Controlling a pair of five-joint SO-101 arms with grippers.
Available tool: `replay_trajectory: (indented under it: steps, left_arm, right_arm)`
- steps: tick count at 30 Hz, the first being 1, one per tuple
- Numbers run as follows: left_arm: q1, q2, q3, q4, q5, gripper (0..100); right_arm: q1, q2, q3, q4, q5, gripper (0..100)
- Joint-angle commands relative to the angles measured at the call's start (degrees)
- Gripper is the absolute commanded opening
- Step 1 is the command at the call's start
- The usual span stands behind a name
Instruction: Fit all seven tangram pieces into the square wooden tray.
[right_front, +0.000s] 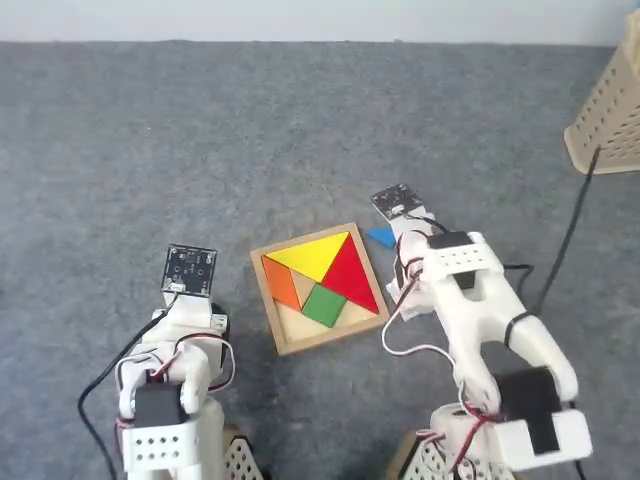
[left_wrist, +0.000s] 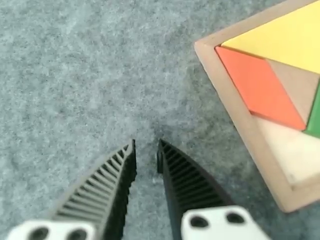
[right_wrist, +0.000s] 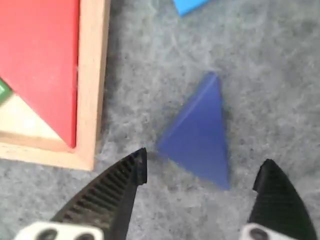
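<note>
Left arm and right arm: white plastic shells, black servos, thin cables (red, white, black), ribbed black fingers.

Nothing readable in any of these. The wooden tray and the coloured pieces in it are plain, with no letters, numbers or stickers. The dark circuit board on the left wrist and the one on the right wrist have a few pale specks that might be print, but they're too small to make out from the high view.
</note>
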Motion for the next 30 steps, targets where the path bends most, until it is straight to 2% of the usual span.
replay_trajectory:
  steps: [1, 14, 21, 30]
  left_arm:
    - [0.1, -1.2, -0.6, 0.0, 0.4, 7]
    - [0.1, -1.2, -0.6, 0.0, 0.4, 7]
    - [0.1, -1.2, -0.6, 0.0, 0.4, 7]
    - [0.1, -1.2, -0.6, 0.0, 0.4, 7]
  right_arm:
    - [-0.2, 1.5, -4.7, -1.0, 1.1, 28.9]
    - [-0.1, 11.2, -11.3, -0.2, 0.5, 27.7]
    - [-0.1, 11.3, -11.3, 0.8, 0.5, 13.3]
    - [-0.9, 5.7, -11.3, 4.0, -1.5, 12.3]
